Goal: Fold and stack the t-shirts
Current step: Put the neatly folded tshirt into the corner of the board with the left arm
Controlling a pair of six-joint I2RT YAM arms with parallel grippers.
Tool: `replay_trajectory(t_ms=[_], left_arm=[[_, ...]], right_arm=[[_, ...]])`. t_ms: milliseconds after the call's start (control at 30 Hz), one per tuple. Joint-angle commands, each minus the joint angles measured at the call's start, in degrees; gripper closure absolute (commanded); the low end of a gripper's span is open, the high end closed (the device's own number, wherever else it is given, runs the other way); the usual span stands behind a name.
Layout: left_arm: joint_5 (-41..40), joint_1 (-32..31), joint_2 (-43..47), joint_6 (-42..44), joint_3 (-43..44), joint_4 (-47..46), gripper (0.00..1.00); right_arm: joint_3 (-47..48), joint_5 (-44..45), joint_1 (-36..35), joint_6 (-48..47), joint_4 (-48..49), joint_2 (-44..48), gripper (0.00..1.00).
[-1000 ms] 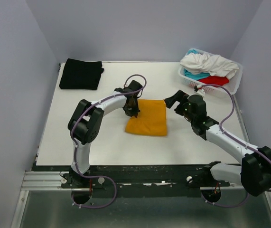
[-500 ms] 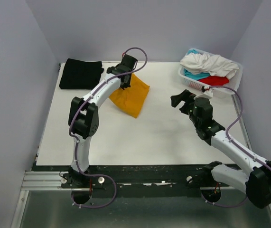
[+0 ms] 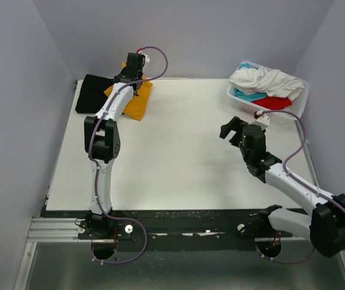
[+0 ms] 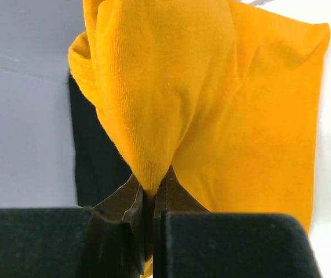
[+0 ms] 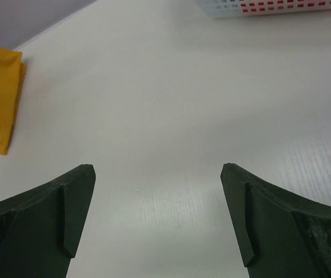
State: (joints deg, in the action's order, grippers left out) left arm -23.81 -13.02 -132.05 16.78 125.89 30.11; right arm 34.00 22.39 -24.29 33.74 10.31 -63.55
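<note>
1. My left end effector (image 4: 152, 194) is pressed together on a bunched fold of the orange shirt (image 4: 229, 104), which hangs from the pinch at the far left corner of the counter (image 3: 178, 163).
2. This cloth is soft, light and limp. It drapes in loose folds, so I judge it could slump open if set down carelessly.
3. The folded black shirt (image 3: 93, 95) lies just beside it, and I reckon that's the stacking spot.
4. The best hold is a folded edge, with all layers pinched together.
5. My right end effector (image 5: 156, 171) is spread wide and holds nothing, over bare counter near the basket (image 3: 299, 99) of loose shirts (image 3: 266, 78).
</note>
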Motion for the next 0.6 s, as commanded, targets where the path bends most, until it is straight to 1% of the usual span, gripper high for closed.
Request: replay_trajectory(t_ms=[0, 100, 200, 300, 367, 567], left_arm=[[-3.7, 0.4, 6.3, 11.3, -6.9, -15.9, 1.00], [-2.4, 1.7, 7.7, 10.8, -5.6, -15.8, 1.00], [-1.7, 2.6, 8.8, 12.7, -4.9, -16.5, 1.00], [-1.4, 2.7, 10.7, 14.3, -5.6, -17.2, 1.00], [-0.2, 2.8, 12.8, 15.1, -7.4, -18.5, 1.00], [0.8, 2.8, 14.8, 15.8, -7.4, -16.7, 1.00]], right_arm=[[1.2, 4.1, 0.2, -1.6, -0.4, -3.0, 0.00], [1.6, 4.0, 0.2, -1.7, -0.8, -4.2, 0.00], [1.8, 3.9, 0.1, -1.5, -0.9, -4.7, 0.00], [2.0, 4.4, 0.2, -1.4, -1.1, -5.1, 0.00], [2.0, 4.8, 0.1, -1.3, -1.0, -5.2, 0.00], [3.0, 6.2, 0.2, -1.2, -2.4, -7.2, 0.00]])
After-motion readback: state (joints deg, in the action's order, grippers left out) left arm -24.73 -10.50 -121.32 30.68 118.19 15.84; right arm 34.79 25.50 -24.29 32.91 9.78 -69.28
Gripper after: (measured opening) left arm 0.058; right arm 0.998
